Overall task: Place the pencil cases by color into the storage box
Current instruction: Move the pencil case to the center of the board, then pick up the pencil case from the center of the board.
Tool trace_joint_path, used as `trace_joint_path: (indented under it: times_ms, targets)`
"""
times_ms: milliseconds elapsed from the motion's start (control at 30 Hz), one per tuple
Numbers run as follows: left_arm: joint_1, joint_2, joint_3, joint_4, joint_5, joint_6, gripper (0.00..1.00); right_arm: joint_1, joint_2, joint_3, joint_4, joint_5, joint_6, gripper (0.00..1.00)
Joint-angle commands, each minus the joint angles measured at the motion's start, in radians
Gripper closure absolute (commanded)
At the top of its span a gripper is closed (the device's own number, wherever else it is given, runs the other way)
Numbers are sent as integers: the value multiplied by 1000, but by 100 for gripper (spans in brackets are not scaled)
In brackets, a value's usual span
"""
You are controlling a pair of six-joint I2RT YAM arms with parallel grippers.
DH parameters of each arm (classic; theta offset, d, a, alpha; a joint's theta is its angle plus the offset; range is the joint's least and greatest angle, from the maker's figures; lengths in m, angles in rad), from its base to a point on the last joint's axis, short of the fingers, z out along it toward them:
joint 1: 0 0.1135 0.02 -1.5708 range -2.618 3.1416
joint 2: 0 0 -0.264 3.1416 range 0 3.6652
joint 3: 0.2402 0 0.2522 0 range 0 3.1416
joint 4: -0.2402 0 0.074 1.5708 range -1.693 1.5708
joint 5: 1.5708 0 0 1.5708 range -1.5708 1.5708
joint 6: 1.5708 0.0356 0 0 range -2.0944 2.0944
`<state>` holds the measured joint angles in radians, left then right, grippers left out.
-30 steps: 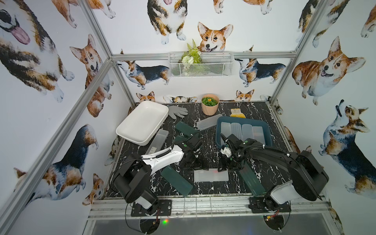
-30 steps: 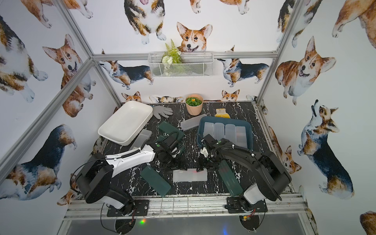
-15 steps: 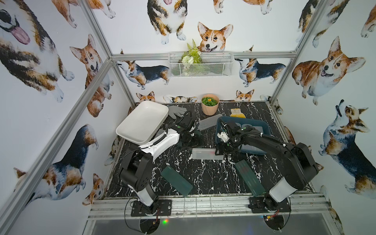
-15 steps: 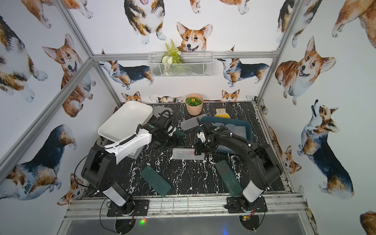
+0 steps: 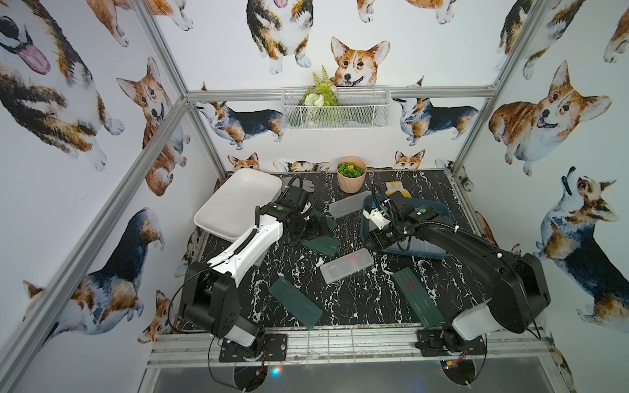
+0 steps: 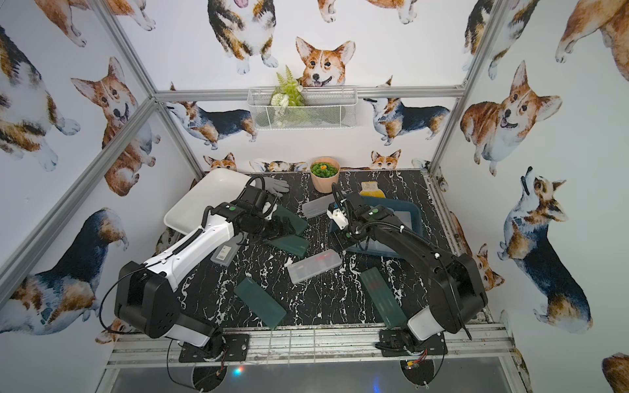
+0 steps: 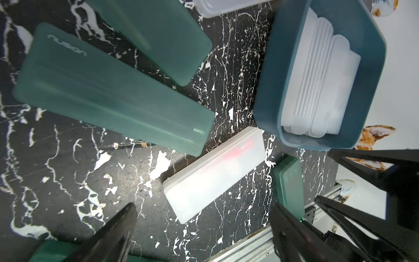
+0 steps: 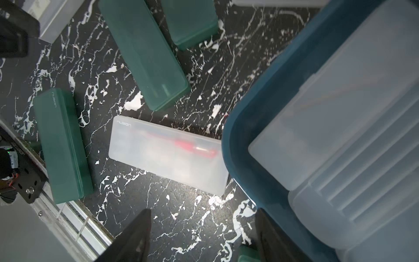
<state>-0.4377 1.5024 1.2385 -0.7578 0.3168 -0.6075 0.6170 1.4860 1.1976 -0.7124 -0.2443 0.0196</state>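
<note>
While the frosted case (image 5: 347,269) lies flat mid-way across the tabletop (image 5: 360,306) in both top views, one end just beside the teal tub (image 5: 427,253) at its 8 o'clock, I judge it my next pick. The left wrist view shows my left claw (image 7: 204,205) spread wide and empty, with green cases (image 7: 108,90) nearby. The right wrist view shows my right claw (image 8: 201,211) released too, beside the tub holding other frosted cases (image 8: 340,113); I should straddle the short width, lift level and clear the rim.

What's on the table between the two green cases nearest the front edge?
Nothing. In both top views the table is bare between the left green case and the right green case; a clear case lies farther back.
</note>
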Motion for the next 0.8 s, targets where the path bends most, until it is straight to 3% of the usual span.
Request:
trace_joint_path:
  times_ms: [0, 167, 267, 533, 667, 767]
  targets:
    - [28, -47, -11, -47, -52, -75, 6, 43, -45, -34, 117, -57, -197, 27]
    - [47, -93, -18, -73, -47, -116, 6, 139, -90, -129, 245, -102, -448, 25]
    - [56, -114, -14, -103, -44, -118, 6, 152, -72, -138, 280, -160, -522, 25]
    - [104, -180, -35, -113, 13, -159, 6, 176, 122, -25, 203, -236, -727, 26]
    - [108, -182, -28, -110, 26, -169, 6, 178, 184, 9, 200, -209, -740, 25]
    - [109, -171, -10, -118, 20, -141, 6, 178, 192, 22, 252, -139, -612, 25]
